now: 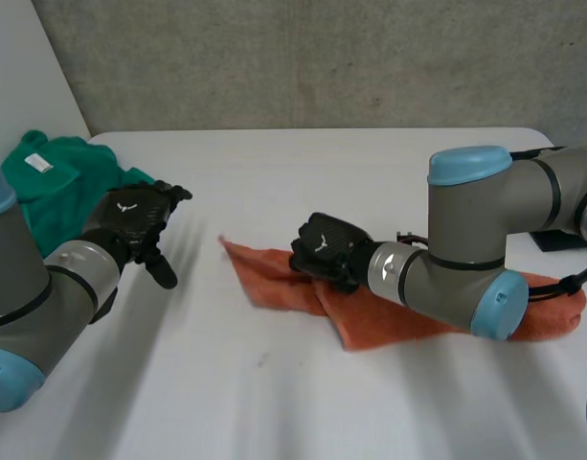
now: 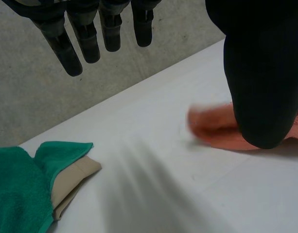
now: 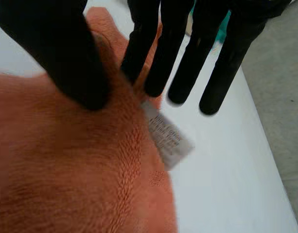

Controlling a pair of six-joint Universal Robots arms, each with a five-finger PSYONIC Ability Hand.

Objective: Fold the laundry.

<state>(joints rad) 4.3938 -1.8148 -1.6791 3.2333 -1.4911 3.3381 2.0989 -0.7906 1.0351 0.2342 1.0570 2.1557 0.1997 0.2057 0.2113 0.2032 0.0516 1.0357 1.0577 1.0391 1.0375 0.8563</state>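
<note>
We see the orange towel (image 1: 389, 316) lying crosswise on the table (image 1: 274, 402), from centre rightwards. Our right robot hand (image 1: 327, 247) grips its centre-side end with curled fingers, while the left robot hand (image 1: 135, 220) hovers released, well apart

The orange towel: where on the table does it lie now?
In the head view the orange towel lies right of the table's middle, with the right hand on it, apart from the green towel at far left.
</note>
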